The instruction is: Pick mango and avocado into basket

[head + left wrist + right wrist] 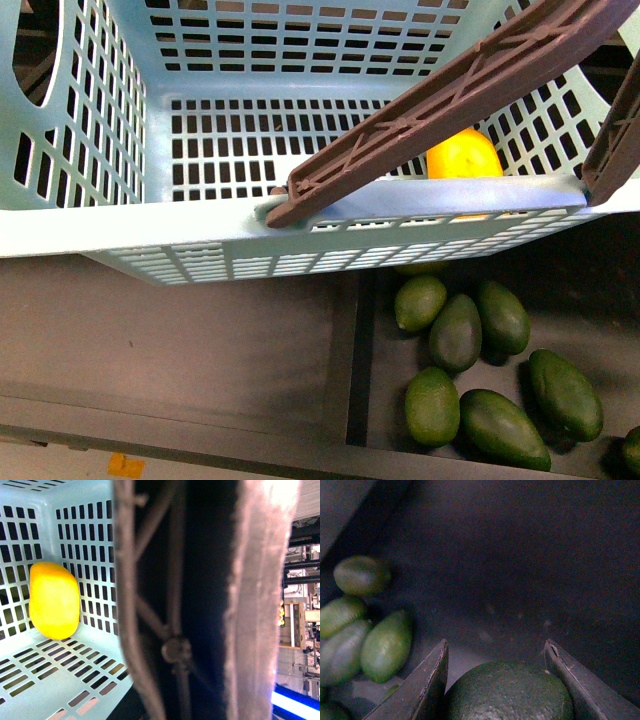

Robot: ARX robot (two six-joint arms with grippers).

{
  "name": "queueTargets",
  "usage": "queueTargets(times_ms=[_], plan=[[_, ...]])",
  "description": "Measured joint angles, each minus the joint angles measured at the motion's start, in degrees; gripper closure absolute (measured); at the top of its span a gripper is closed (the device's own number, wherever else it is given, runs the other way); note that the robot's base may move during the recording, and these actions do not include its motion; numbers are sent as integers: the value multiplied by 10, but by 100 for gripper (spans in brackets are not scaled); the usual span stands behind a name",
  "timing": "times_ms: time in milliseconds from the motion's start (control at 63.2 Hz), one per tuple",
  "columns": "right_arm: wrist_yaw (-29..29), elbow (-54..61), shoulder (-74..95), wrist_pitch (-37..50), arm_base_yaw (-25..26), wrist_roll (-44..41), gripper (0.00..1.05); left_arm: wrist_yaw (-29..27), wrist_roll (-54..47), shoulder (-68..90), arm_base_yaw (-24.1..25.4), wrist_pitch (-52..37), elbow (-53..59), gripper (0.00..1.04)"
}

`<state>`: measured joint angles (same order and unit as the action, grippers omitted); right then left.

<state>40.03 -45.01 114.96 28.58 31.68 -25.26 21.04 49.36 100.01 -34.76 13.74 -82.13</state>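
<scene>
The teal basket (140, 225) fills the upper front view, tilted, with its brown handle (450, 95) slanting across it. The yellow-orange mango (463, 155) lies inside against the slotted wall, and the left wrist view shows this mango (54, 600) too. My left gripper is shut on the basket's handle (175, 620), which fills that view close and blurred; its fingers do not show apart from it. My right gripper (496, 646) is shut on a dark green avocado (510, 692) held between its two fingers (427, 685), above a dark bin floor. Neither arm shows in the front view.
Below the basket, a dark bin (590, 300) holds several loose avocados (457, 333). A raised divider (355, 350) separates it from a grey compartment (170, 340) on the left. More avocados (387, 645) lie heaped beside my right gripper.
</scene>
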Motion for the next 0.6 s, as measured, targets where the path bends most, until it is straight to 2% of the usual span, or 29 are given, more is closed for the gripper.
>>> queueTargets(times_ms=[142,301,459,601], plan=[[17,49,-122,36,11,74,54,0,0,0,0,0,0,92],[-2,82,-243,77,-2,158,54,0,0,0,0,0,0,92],[-46,99,-347,86,-64,254,54,0,0,0,0,0,0,92],[-112,98,-391,94,-158,308,54,0,0,0,0,0,0,92]])
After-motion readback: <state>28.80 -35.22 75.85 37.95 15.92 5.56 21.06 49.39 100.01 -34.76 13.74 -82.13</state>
